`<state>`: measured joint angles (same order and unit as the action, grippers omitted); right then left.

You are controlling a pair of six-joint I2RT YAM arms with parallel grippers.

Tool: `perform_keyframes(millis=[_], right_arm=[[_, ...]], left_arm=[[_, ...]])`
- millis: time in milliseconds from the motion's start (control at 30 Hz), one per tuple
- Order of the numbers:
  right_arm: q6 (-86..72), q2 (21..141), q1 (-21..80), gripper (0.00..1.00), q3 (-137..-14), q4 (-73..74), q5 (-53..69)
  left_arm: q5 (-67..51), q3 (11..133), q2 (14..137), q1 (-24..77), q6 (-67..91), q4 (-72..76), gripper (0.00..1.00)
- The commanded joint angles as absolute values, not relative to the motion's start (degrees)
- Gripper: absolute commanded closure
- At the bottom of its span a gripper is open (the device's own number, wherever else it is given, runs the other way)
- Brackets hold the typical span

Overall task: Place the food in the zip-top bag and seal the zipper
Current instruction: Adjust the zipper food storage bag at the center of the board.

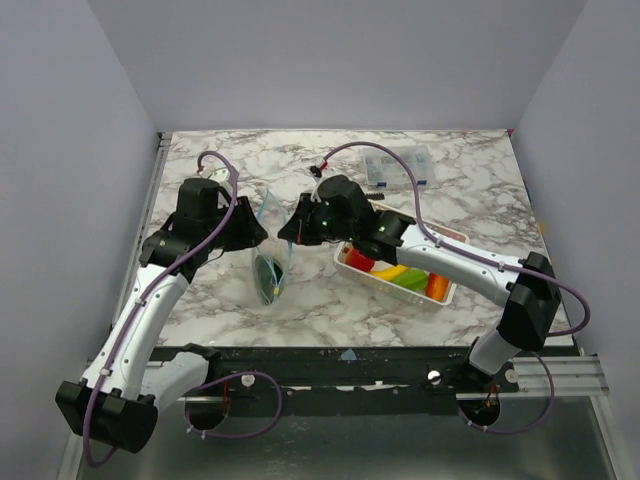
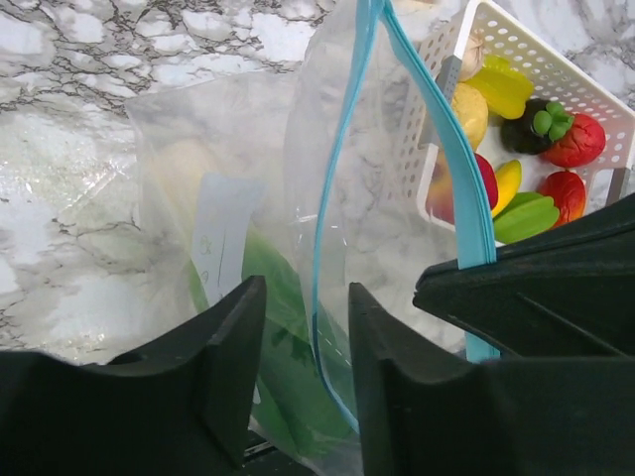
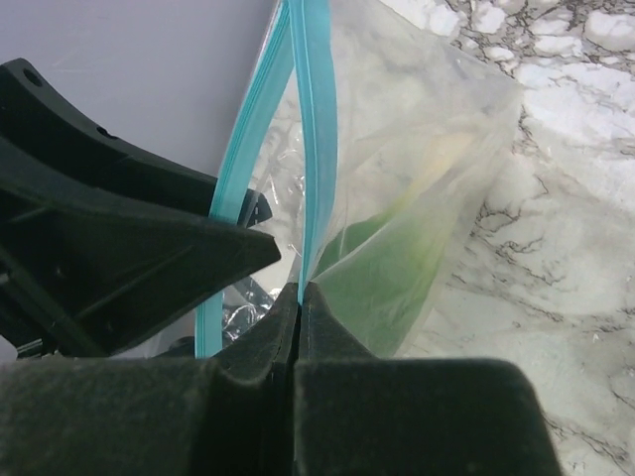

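At mid-bench [image 1: 330, 300] the bag [image 1: 270, 262] is held upright between the two arms, its zipper [image 2: 458, 183] uppermost and parted, the two blue strips standing apart. On one strip, near its middle, the right fingers [image 3: 299, 297] are pressed fully together, holding the bag up. At 9 o'clock of the bag the left fingers [image 2: 248, 332] stand apart, with the other strip and the clear film running through the gap between them; they grip nothing. Low inside the bag lies green food [image 2: 288, 397], with a paler piece beside it. At 3 o'clock of the bag sits a white basket [image 1: 345, 265] with more pieces: red, yellow, green and orange. A clear box [image 1: 400, 165] lies at 1 o'clock, well apart, near the back edge.
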<state>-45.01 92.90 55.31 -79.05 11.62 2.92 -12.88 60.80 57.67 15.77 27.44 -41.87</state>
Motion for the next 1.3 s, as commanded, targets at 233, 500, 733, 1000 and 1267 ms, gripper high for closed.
perform_keyframes(millis=[233, 500, 733, 1000, 1267], right_arm=[[-44.70, 95.03, 56.60, 1.00, -84.07, 12.20, 2.65], [-44.60, 95.47, 57.24, 1.00, -84.63, 11.87, 2.22], [-43.25, 96.51, 57.22, 1.00, -87.63, 12.04, 2.40], [-43.74, 98.26, 57.22, 0.99, -86.83, 6.68, 5.24], [-41.95, 100.33, 57.22, 0.77, -86.73, 10.47, 2.94]], left_arm=[[-10.59, 62.78, 53.43, 16.94, 27.06, -44.87, 0.53], [-5.73, 64.09, 54.92, 17.67, 25.75, -45.75, 0.87], [4.04, 71.91, 53.31, 17.67, 23.74, -50.06, 1.00], [7.17, 72.76, 53.41, 17.69, 25.50, -50.01, 1.00], [1.89, 67.09, 55.78, 17.67, 27.77, -44.74, 1.00]])
